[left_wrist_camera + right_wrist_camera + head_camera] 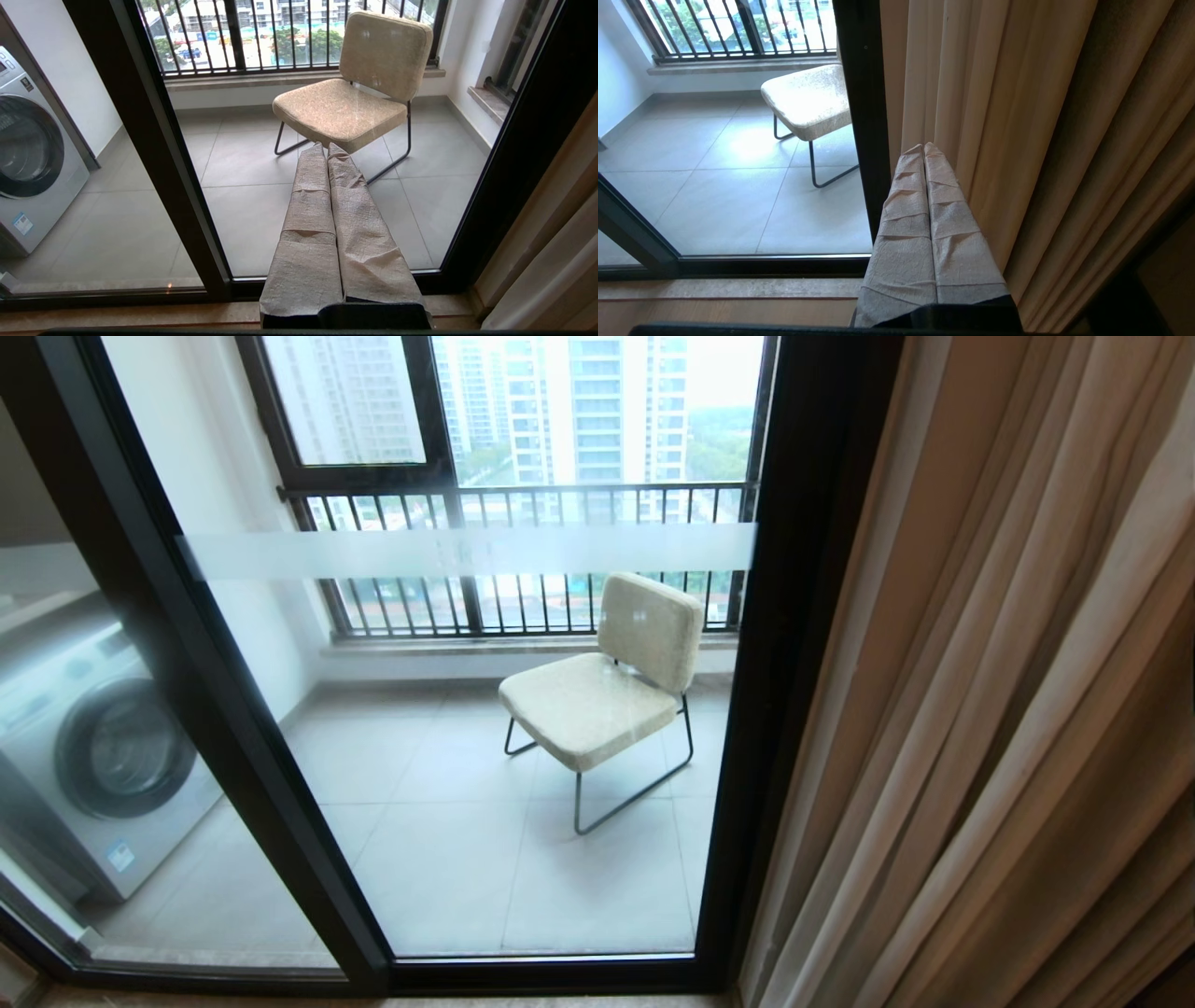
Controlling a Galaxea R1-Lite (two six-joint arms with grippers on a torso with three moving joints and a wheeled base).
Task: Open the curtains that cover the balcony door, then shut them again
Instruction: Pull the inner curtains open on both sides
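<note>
A high-rise flat is shown, seen from a room at its balcony. Pleated beige curtains (1008, 691) are gathered beside the black-framed glass balcony door (485, 709). Beyond the glass, a tiled balcony is furnished with a cushioned chair (607, 695) and a front-loading washing machine (89, 756), and apartment towers (597, 406) are seen past the railing (523, 560).

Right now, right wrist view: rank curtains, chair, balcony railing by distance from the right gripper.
1. curtains: beside the shut right gripper, at the tips.
2. chair: beyond the glass, on the balcony floor.
3. balcony railing: farthest, behind the chair.
</note>
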